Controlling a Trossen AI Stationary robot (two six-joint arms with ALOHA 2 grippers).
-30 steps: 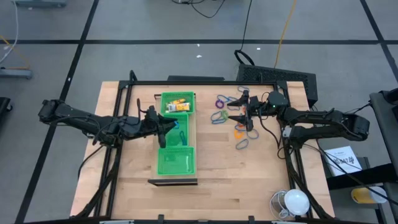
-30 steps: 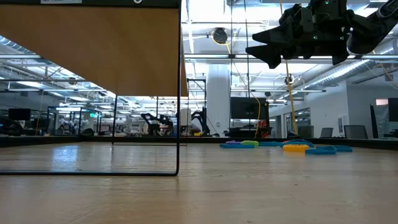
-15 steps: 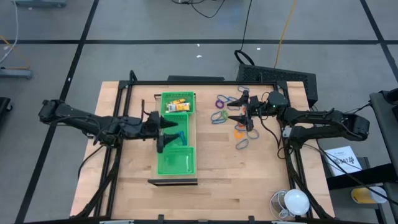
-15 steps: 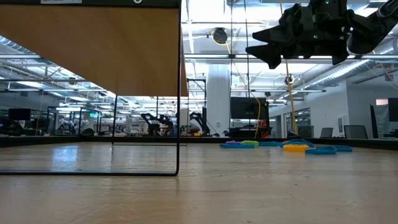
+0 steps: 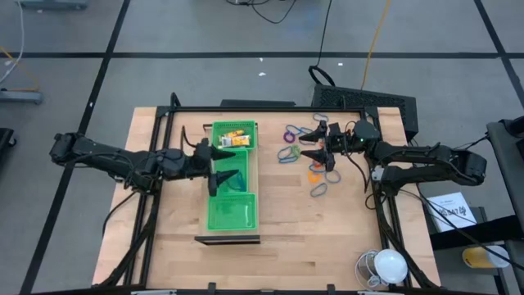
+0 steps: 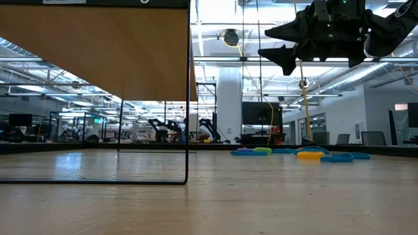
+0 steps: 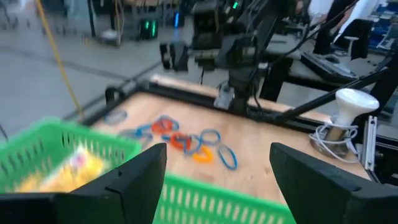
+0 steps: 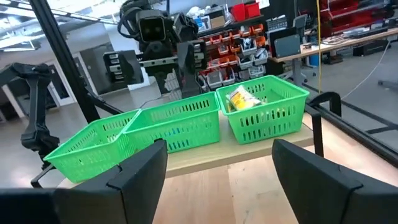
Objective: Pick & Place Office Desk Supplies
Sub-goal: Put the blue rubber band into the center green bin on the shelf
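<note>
Left gripper [image 5: 223, 176] is over the green tray [image 5: 232, 220], jaws spread wide and nothing between them, the two dark fingers [image 7: 118, 186] framing the tray's mesh wall in the left wrist view. It hangs above the middle compartment, where something blue [image 5: 240, 177] lies on the floor of the basket. The far compartment, next along, holds a heap of yellow and orange pieces [image 5: 233, 138] (they show as a blurred yellow lump in the left wrist view). Over on the other side, the right gripper [image 5: 315, 156] is also gaping open, fingers [image 8: 134, 180] apart and empty, held up off the wood; the low view shows it well clear of the table [image 5: 172, 221]. Under and around it lies the scatter of coloured loops [image 5: 299, 152]: blue, purple and green rings near the table's back edge, an orange piece [image 5: 316, 174] just below the gripper, and a blue loop [image 5: 319, 190] nearest the front. None of the loops is touched by either gripper. The near compartment of the tray looks bare green from above.
</note>
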